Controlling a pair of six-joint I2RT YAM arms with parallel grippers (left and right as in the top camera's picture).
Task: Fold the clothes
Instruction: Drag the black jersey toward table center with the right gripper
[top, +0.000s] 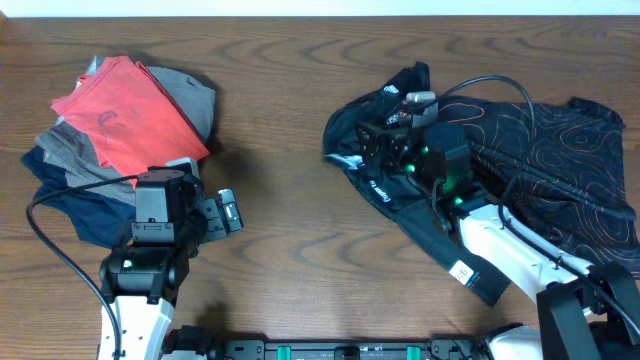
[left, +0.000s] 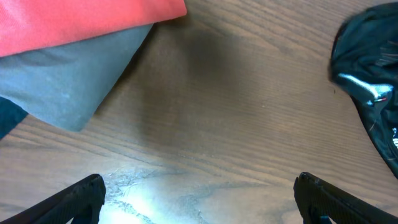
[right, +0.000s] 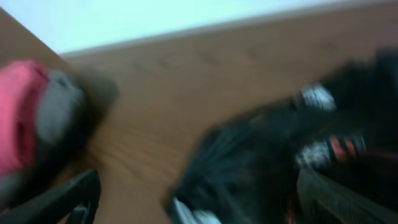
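Right jaws spread above the bunched jersey (top: 570, 140), left jaws spread too. Pinch that wad and you'll drag several layers.

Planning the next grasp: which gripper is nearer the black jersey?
Right. The right gripper is over the bunched end of the jersey; the left gripper sits across the table, near the red shirt.

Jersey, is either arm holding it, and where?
No. The left gripper is open over the table; the right gripper, jaws spread, hangs over the jersey, gripping nothing.
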